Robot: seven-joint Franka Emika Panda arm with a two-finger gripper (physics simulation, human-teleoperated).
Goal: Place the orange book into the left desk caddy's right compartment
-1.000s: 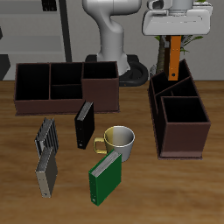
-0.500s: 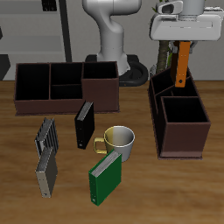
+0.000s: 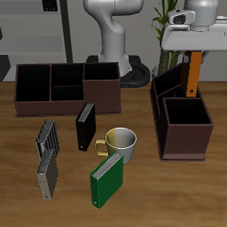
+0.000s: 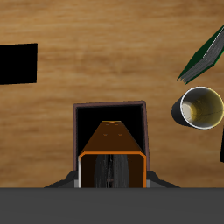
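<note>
My gripper (image 3: pixel 194 55) is shut on the orange book (image 3: pixel 193 76), which hangs upright, spine down, above the right desk caddy (image 3: pixel 158 105), the dark reddish-brown box seen end-on. The book's lower end is level with the caddy's rim, over the divide between the small slots and the large square right compartment (image 3: pixel 186 146). In the wrist view the orange book (image 4: pixel 111 142) hangs in front of the gripper (image 4: pixel 111 172), with the square bin's wall (image 4: pixel 77 122) around it below. The fingers are mostly hidden by the book.
A matching caddy (image 3: pixel 66 105) stands broadside farther back. A black book (image 3: pixel 85 127), a cream mug (image 3: pixel 121 142), a green book (image 3: pixel 106 180) and two grey books (image 3: pixel 47 160) stand mid-table. The wrist view shows the mug (image 4: pixel 201 107) and green book (image 4: pixel 208 51) beside the bin.
The gripper has carried the orange book sideways, from behind the caddy's back end to over the caddy and a little towards the table's front. Nothing on the table has moved.
</note>
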